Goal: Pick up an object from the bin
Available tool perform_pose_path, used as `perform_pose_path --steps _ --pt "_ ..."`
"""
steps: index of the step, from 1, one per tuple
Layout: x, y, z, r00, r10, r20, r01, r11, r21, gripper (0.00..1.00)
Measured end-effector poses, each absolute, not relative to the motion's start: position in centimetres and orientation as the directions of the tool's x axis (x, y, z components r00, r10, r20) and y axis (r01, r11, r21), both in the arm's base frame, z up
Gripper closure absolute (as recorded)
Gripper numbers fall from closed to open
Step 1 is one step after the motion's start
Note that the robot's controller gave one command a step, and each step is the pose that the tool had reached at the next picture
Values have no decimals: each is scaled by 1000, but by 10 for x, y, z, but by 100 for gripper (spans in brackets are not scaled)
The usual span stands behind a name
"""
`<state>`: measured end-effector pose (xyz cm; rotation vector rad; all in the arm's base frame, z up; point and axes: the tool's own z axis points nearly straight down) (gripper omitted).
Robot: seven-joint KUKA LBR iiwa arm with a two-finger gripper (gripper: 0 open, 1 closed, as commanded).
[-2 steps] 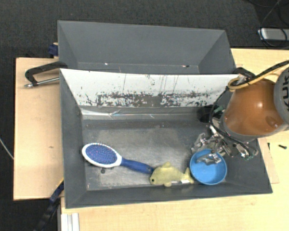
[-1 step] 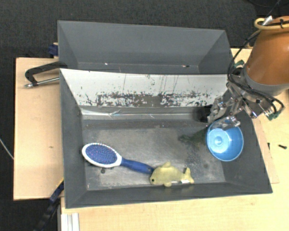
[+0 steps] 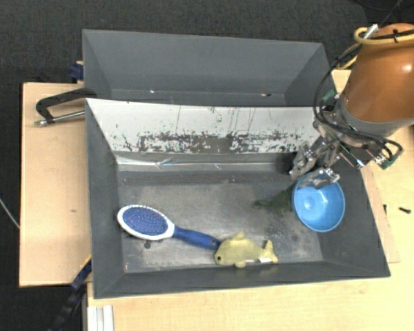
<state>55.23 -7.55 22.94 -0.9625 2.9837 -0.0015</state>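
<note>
My gripper (image 3: 320, 178) is at the right side of the bin, its fingers closed on the upper rim of a round blue bowl (image 3: 320, 207). The bowl hangs below the fingers over the bin's right wall, its hollow facing the camera, and a dark shadow lies on the floor to its left. A yellow fish-shaped toy (image 3: 245, 251) lies at the front of the bin floor. Next to it on the left lies a blue brush (image 3: 152, 224) with a white-rimmed oval head, whose handle points at the fish.
The arm's orange cover and cables sit above the bin's right rim. The back wall rises steeply behind the gripper. The brush and the fish lie along the front wall, well left of the gripper.
</note>
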Motion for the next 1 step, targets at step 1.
perform_pose_path --steps 1 --pt "549 -63 322 -819 -574 -13 -574 819 -9 100"
